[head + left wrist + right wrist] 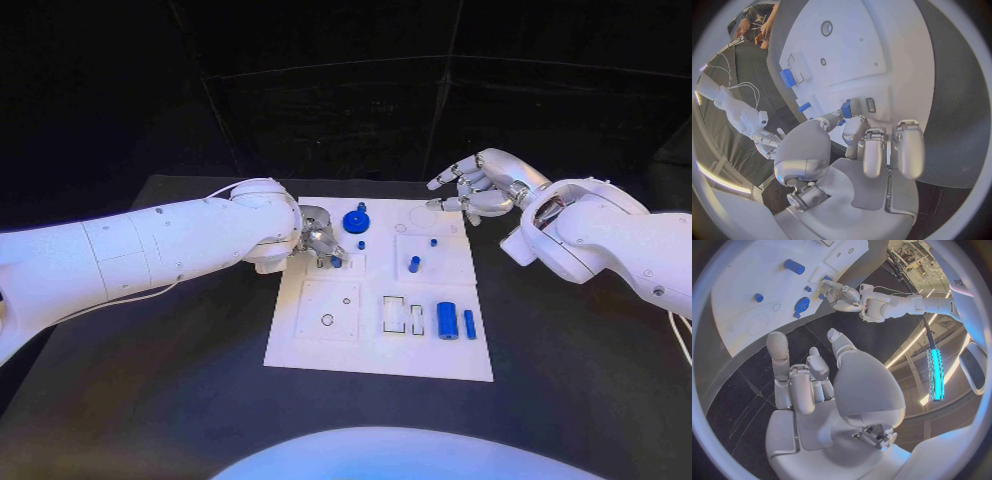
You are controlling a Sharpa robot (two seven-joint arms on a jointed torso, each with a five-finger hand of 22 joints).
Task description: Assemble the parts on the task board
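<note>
The white task board (378, 340) lies in the middle of the table. My left hand (316, 243) is over its far left part and pinches a small blue part (336, 262) between thumb and a finger; the left wrist view shows that part (846, 108) low over the board. A round blue disc with a knob (356, 221) lies just beyond it. Small blue pegs (414, 264) stand mid-board. A blue cylinder (449, 320) and a thin blue bar (470, 324) lie on the near right. My right hand (477, 187) hovers off the far right corner, fingers apart, holding nothing.
The board has a round recess (327, 320) on the near left and rectangular slots (394, 313) beside the cylinder. Black table (173, 400) surrounds the board. In the right wrist view, my left hand (839, 292) is beside the blue disc (802, 304).
</note>
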